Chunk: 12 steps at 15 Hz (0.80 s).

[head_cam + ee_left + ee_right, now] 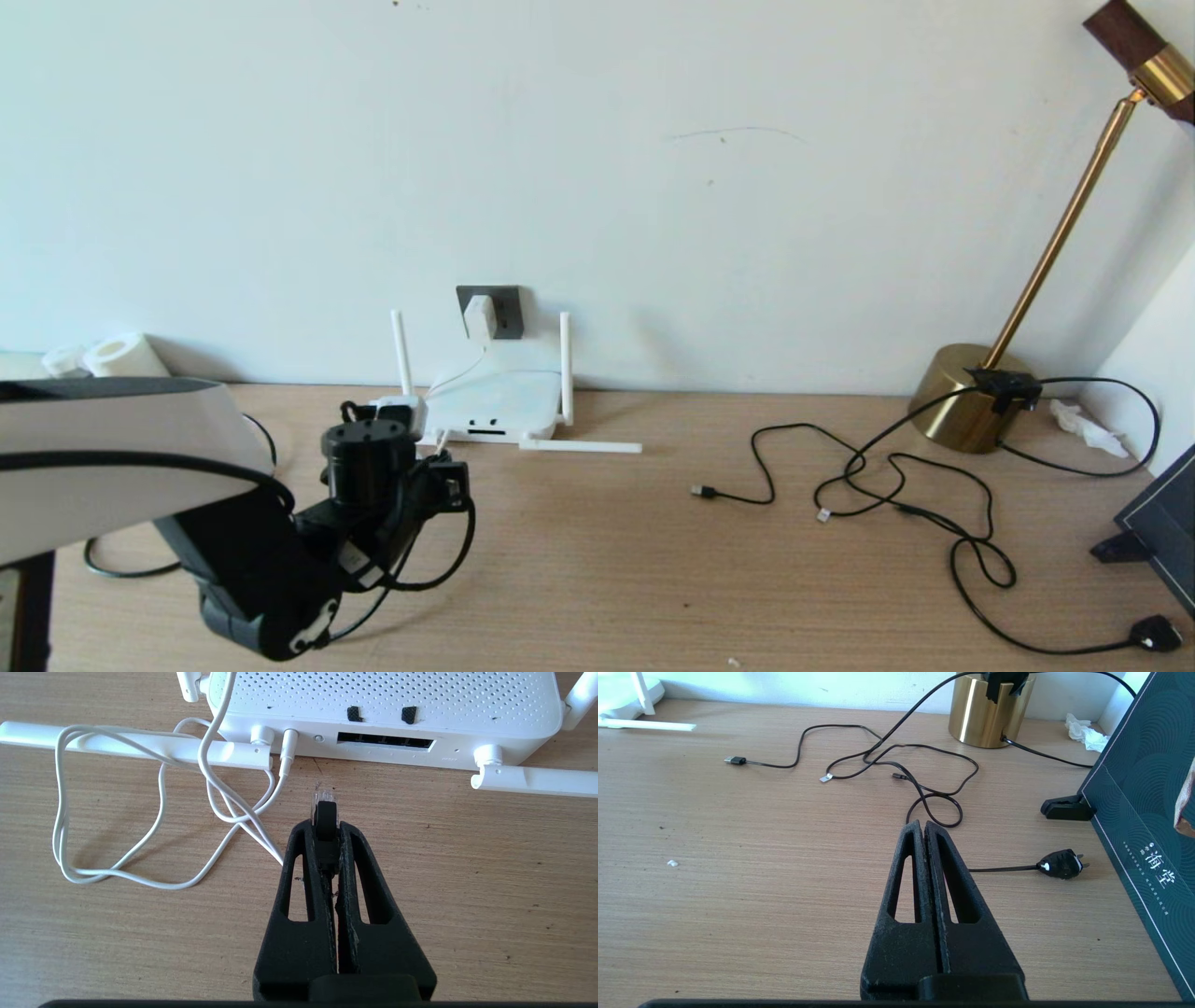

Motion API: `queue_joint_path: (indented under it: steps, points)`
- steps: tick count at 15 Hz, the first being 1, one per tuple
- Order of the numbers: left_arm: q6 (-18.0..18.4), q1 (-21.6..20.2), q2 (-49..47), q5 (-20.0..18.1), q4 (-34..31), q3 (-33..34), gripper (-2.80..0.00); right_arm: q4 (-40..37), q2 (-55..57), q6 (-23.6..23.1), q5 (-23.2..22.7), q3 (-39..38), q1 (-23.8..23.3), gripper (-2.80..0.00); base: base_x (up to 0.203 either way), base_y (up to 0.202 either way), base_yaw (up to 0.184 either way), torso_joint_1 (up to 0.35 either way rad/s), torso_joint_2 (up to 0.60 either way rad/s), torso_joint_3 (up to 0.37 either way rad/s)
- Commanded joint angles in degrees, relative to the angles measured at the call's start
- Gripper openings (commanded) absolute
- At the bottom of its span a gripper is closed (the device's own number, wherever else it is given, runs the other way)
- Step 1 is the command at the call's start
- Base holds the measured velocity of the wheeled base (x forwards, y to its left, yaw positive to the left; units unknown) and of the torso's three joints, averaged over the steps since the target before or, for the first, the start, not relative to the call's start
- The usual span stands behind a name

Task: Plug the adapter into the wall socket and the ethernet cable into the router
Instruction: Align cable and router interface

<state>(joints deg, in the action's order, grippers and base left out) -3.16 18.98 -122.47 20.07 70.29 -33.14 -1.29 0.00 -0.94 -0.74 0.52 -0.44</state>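
The white adapter (481, 317) sits in the dark grey wall socket (504, 311), and its thin white cord (140, 826) runs down in loops to a jack in the router's front edge. The flat white router (495, 403) lies below the socket, with two antennas upright and two flat on the table. My left gripper (324, 828) is shut on the ethernet cable's black plug (325, 816). The plug's clear tip points at the router (383, 704), a short gap before its front edge and off to one side of the dark port slot (385, 742). My right gripper (923, 828) is shut and empty over bare table.
A brass lamp (971, 397) stands at the back right, with thin black cables (896, 485) sprawled in front of it and a black mains plug (1059, 863). A dark box (1148, 812) on a black clip stands at the far right. Paper rolls (117, 355) sit back left.
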Motion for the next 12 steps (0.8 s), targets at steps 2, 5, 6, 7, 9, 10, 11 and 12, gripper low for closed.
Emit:
queue_joint_path:
  steps: [2,5,6,7,9,10,11,12]
  points:
    - [0.24,0.0,-0.49,0.15,0.37,-1.13,-2.8,-0.03,0.09,-0.03,-0.05,0.0,0.0,-2.8,0.0,0.0,0.0,0.0,0.0,0.0]
    - [1.22,0.0,-0.58,0.15,0.29,-1.66,-2.8,-0.03,0.09,-0.03,-0.05,0.0,0.0,-2.8,0.0,0.0,0.0,0.0,0.0,0.0]
    - [1.31,0.0,-0.58,0.15,0.29,-1.66,-2.8,-0.03,0.09,-0.03,-0.05,0.0,0.0,-2.8,0.0,0.0,0.0,0.0,0.0,0.0]
    - [1.31,0.0,-0.58,0.15,0.29,-1.68,-2.8,-0.03,0.09,-0.03,-0.05,0.0,0.0,-2.8,0.0,0.0,0.0,0.0,0.0,0.0]
    - [1.31,0.0,-0.93,0.24,0.37,-1.75,-2.8,-0.03,0.09,-0.03,-0.05,0.0,0.0,-2.8,0.0,0.0,0.0,0.0,0.0,0.0]
    - [1.31,0.0,-1.02,0.24,0.37,-1.58,-2.8,-0.03,0.09,-0.03,-0.05,0.0,0.0,-2.8,0.0,0.0,0.0,0.0,0.0,0.0]
    - [1.31,0.0,-0.93,0.24,0.37,-1.58,-2.8,-0.03,0.09,-0.03,-0.05,0.0,0.0,-2.8,0.0,0.0,0.0,0.0,0.0,0.0]
    - [1.31,0.0,-0.93,0.24,0.37,-1.66,-2.8,-0.03,0.09,-0.03,-0.05,0.0,0.0,-2.8,0.0,0.0,0.0,0.0,0.0,0.0]
